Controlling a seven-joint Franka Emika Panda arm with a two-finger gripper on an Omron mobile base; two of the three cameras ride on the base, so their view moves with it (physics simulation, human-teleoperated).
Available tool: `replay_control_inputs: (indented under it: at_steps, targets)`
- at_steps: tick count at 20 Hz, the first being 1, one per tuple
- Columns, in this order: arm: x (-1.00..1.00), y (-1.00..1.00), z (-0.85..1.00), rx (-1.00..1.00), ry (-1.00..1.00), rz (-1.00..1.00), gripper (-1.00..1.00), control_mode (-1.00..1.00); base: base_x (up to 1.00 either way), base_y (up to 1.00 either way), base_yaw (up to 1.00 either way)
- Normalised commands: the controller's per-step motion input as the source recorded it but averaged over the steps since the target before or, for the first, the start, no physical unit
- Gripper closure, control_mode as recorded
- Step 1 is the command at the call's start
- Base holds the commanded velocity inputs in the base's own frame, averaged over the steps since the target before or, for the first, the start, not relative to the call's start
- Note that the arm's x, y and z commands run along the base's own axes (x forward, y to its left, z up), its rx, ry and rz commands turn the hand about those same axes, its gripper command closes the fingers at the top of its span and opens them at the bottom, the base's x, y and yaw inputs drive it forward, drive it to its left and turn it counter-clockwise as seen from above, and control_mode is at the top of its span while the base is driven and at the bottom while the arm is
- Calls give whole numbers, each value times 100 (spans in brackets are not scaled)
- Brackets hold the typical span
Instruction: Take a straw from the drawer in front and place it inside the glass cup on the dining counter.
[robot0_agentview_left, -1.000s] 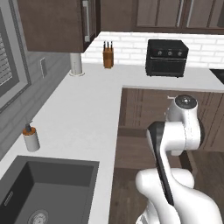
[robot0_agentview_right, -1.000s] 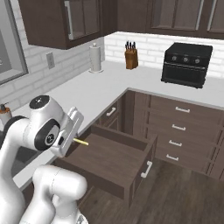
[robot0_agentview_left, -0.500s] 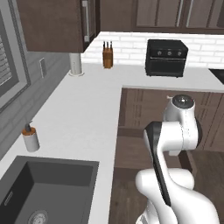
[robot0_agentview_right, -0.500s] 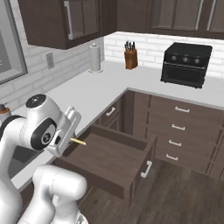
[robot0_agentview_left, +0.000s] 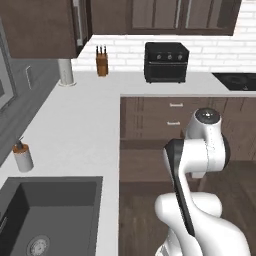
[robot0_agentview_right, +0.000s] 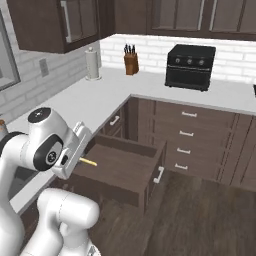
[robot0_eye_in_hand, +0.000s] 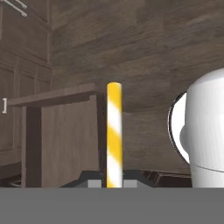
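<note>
My gripper (robot0_eye_in_hand: 114, 183) is shut on the straw (robot0_eye_in_hand: 114, 135), a thin yellow-and-white striped stick that stands straight up between the fingertips. From the right base view, the straw (robot0_agentview_right: 89, 161) pokes out of the gripper (robot0_agentview_right: 81, 157) just above the near left corner of the open drawer (robot0_agentview_right: 125, 167). The hand is lifted clear of the drawer's dark wood inside. The glass cup and the dining counter are out of view.
A white L-shaped worktop (robot0_agentview_right: 100, 95) runs around the corner, carrying a black toaster oven (robot0_agentview_right: 190, 67), a knife block (robot0_agentview_right: 131, 61) and a paper towel roll (robot0_agentview_right: 92, 63). A dark sink (robot0_agentview_left: 45, 215) lies at the near left. Closed drawers (robot0_agentview_right: 187, 132) line the far cabinets.
The whole scene has slid left in both base views, so the camera has moved. The gripper stays shut on the straw above the drawer.
</note>
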Motion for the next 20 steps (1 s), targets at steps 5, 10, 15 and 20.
replay_control_inputs:
  at_steps: [5, 10, 15, 20]
  targets:
    - [0, 0, 0, 0, 0, 0, 100, 100, -39, -49, -39]
    - [0, 0, 0, 0, 0, 0, 100, 100, -1, -91, -36]
    - [0, 0, 0, 0, 0, 0, 100, 100, 0, -100, -37]
    - [0, 0, 0, 0, 0, 0, 100, 100, 18, -95, -41]
